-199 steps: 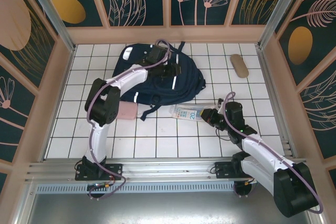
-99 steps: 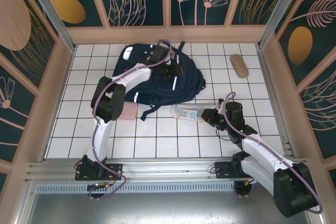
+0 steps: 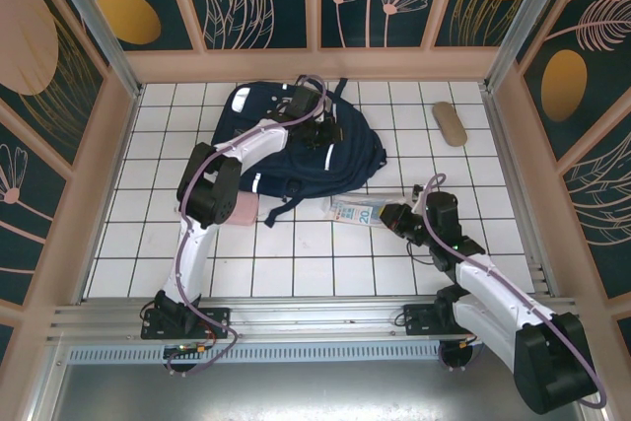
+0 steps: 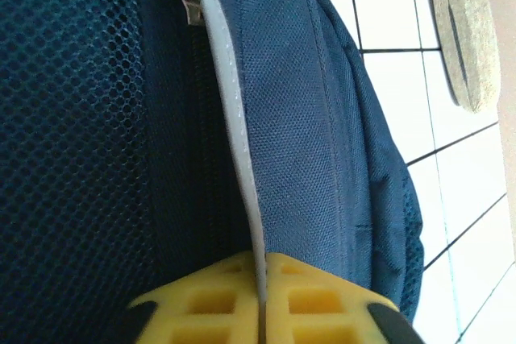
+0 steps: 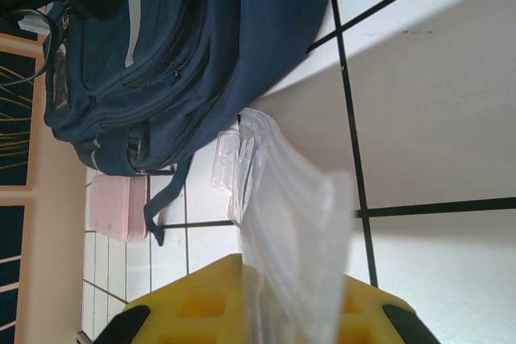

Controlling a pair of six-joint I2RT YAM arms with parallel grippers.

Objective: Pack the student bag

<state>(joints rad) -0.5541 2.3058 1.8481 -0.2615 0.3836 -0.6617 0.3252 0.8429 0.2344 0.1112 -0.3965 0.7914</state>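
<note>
The flat clear plastic packet, with a white and light-blue card inside, bears large blue figures that look like "20" in the top view. The finer print beside them is too small to read.

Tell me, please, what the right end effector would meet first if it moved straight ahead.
Probably the student bag, just beyond the clear packet the right end effector grips; depth uncertain.
</note>
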